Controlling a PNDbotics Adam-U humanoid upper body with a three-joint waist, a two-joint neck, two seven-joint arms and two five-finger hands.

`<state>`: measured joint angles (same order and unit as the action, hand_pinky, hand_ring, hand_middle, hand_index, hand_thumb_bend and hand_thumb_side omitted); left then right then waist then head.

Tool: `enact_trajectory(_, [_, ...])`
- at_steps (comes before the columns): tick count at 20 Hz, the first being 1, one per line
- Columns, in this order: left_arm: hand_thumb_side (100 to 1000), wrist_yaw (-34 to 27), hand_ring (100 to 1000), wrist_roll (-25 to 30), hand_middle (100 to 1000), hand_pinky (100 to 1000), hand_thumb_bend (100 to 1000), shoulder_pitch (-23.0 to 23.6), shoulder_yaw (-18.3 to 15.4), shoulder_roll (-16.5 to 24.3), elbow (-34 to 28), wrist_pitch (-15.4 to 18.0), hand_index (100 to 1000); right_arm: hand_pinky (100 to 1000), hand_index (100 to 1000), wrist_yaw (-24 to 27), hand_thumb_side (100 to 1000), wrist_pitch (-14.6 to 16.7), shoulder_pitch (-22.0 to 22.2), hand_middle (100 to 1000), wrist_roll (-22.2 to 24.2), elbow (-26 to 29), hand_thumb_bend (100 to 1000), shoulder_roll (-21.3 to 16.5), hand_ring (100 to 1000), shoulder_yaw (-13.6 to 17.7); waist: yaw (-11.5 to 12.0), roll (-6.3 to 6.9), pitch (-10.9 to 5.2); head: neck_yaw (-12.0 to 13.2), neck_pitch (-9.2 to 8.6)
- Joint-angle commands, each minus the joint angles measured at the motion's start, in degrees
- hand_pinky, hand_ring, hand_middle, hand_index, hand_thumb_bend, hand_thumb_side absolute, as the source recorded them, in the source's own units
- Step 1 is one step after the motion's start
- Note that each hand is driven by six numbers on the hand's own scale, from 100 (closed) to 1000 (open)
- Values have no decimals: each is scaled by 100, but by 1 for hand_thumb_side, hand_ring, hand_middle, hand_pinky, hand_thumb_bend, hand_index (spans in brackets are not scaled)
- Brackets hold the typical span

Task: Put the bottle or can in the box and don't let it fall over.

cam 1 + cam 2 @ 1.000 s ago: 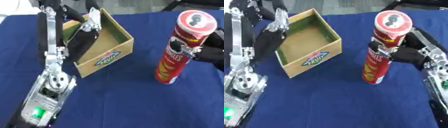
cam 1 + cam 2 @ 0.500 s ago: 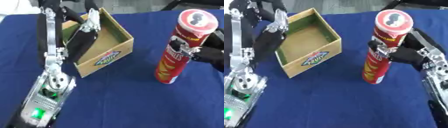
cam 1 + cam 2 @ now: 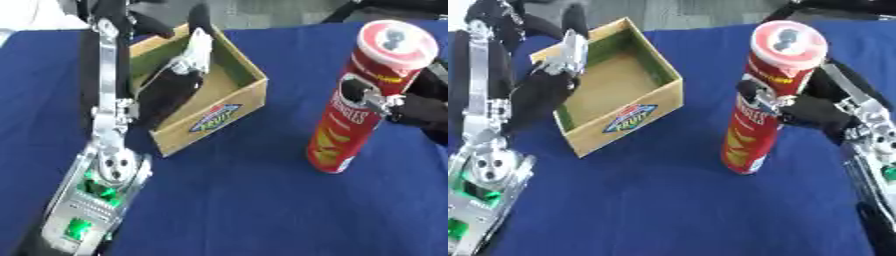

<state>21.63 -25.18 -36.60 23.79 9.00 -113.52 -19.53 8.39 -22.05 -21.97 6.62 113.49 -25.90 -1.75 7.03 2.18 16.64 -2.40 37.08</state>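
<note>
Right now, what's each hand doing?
Left hand: open, fingers held above the box at its left wall.
Right hand: shut on the red can, which stands upright on the table.

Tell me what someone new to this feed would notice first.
The tall red chip can stands upright on the blue table, right of centre, with the right hand curled round its middle. Left of it sits the open cardboard box, nothing visible inside, and the left hand hovers above its left wall.
</note>
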Motion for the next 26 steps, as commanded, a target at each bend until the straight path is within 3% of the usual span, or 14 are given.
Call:
enact_trajectory(1, [521,19,600,-76,739,712,504,-43,-175,5,-107,150,808,1000,753,46,132,6,-85,706,-36,110,100,-66,933,72,13,-24,-103,-14,-63])
enact_trajectory(4, [574,-85,606,-310,739,713,455,46,-413,-28,-107,323,804,1000,737,85,100,-16,-92,688,-96,110,100,-79,923,82,50,-34,-105,-59,-65])
enact_trajectory(8, [547,-178,602,-646,715,710,452,326,-935,103,-107,555,785,1000,718,148,100,15,-127,667,-212,110,100,-130,909,109,124,-44,-106,-180,-66])
enact_trajectory(18, [555,-797,582,-1520,690,696,414,1220,-2324,915,-107,640,770,1000,661,386,100,71,-514,611,-376,110,100,-319,872,71,197,-76,-88,-317,-37])
enact_trajectory(22, [548,-1088,575,-1848,679,676,377,1414,-2546,1073,-107,824,768,1000,646,588,100,7,-824,597,-482,110,100,-364,863,37,203,-98,-99,-338,-24])
enact_trajectory(26, [557,-1357,565,-2184,672,666,339,1598,-2494,1215,-107,1038,764,1000,634,791,100,-87,-1223,588,-590,110,100,-421,854,-34,187,-125,-120,-347,-10])
